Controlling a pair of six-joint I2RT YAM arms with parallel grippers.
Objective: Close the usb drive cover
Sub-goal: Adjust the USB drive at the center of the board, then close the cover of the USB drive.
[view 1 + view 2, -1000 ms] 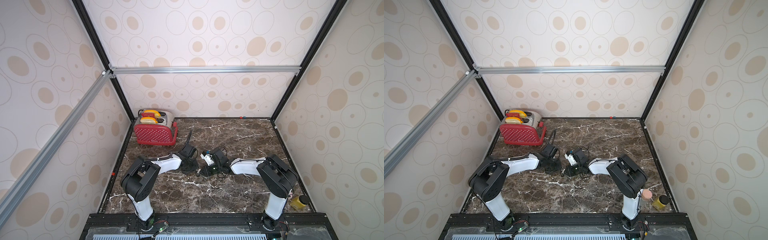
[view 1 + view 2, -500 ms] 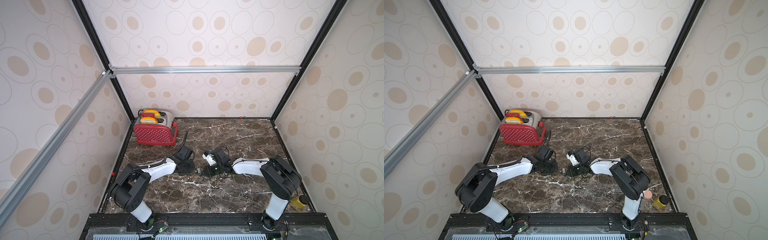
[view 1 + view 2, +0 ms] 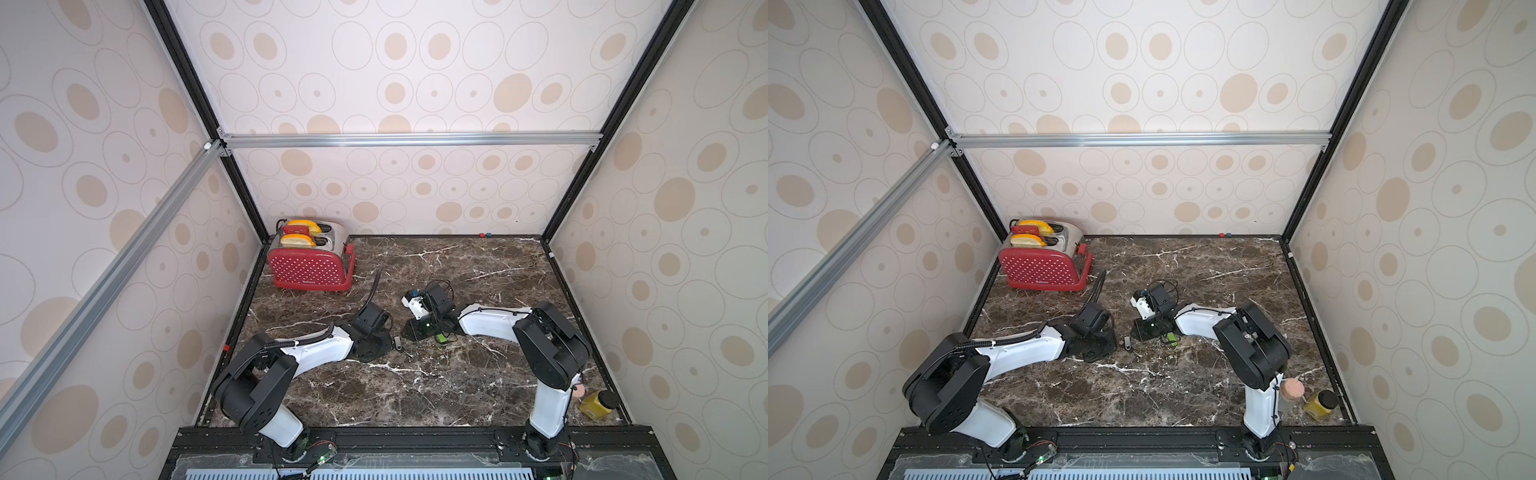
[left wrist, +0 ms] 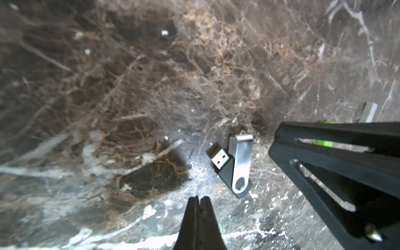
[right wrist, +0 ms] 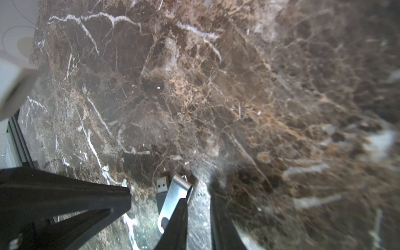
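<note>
The usb drive [image 4: 224,173] lies flat on the marble table [image 3: 478,374] between my two grippers, and both top views show it [image 3: 397,344] [image 3: 1127,343]. Its silver swivel cover [image 4: 241,160] [image 5: 175,197] is swung a little off the black body, so the metal plug [image 5: 162,184] is bare beside it. My left gripper [image 4: 199,198] [image 3: 388,345] is shut and empty, a short way from the drive's ring end. My right gripper [image 5: 201,190] [image 3: 409,330] is open with nothing between its fingers. One of those fingers [image 5: 181,212] is near the cover's outer edge.
A red toaster [image 3: 307,270] with yellow toast stands at the back left corner. A yellow jar [image 3: 596,405] and a pink-topped item [image 3: 1292,388] sit at the front right, behind the right arm's base. The cell's walls close in three sides.
My left arm has sunk lower and stretched out, and its gripper has drawn slightly toward the front, beside the drive. The right gripper has moved slightly toward the back.
</note>
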